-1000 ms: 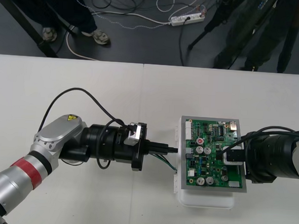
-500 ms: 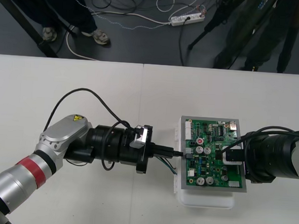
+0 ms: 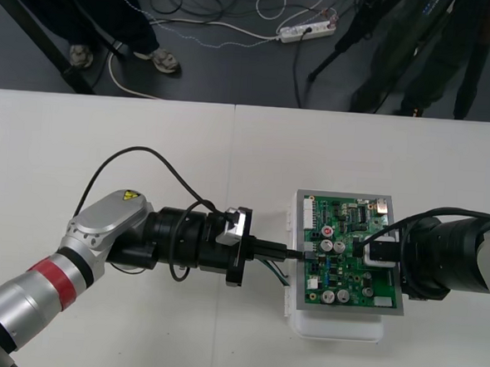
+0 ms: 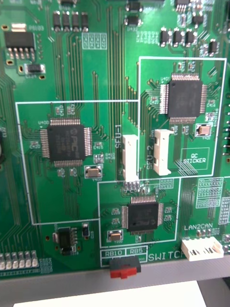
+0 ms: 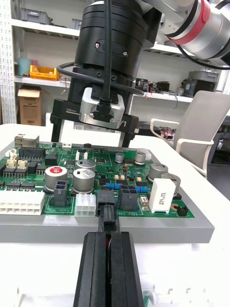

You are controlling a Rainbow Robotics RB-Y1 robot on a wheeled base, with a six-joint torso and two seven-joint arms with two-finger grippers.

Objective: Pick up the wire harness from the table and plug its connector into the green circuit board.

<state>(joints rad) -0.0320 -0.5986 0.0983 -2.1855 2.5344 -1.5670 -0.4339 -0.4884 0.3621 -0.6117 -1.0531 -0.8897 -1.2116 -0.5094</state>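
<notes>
From above, the left hand (image 3: 284, 252) meets the green board's (image 3: 348, 269) 9 o'clock edge. Its wrist view adds it narrow, pinching the harness plug (image 5: 107, 213) at an edge socket (image 5: 106, 197). Over the 3 o'clock side, the right hand (image 3: 382, 257), grip open. Toward 12 o'clock the counter (image 3: 147, 144) runs wide.

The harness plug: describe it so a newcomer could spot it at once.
Find the green circuit board on its white base; the left gripper meets its left edge. The plug is the small black block pinched between those shut fingers, beside a white connector.
</notes>
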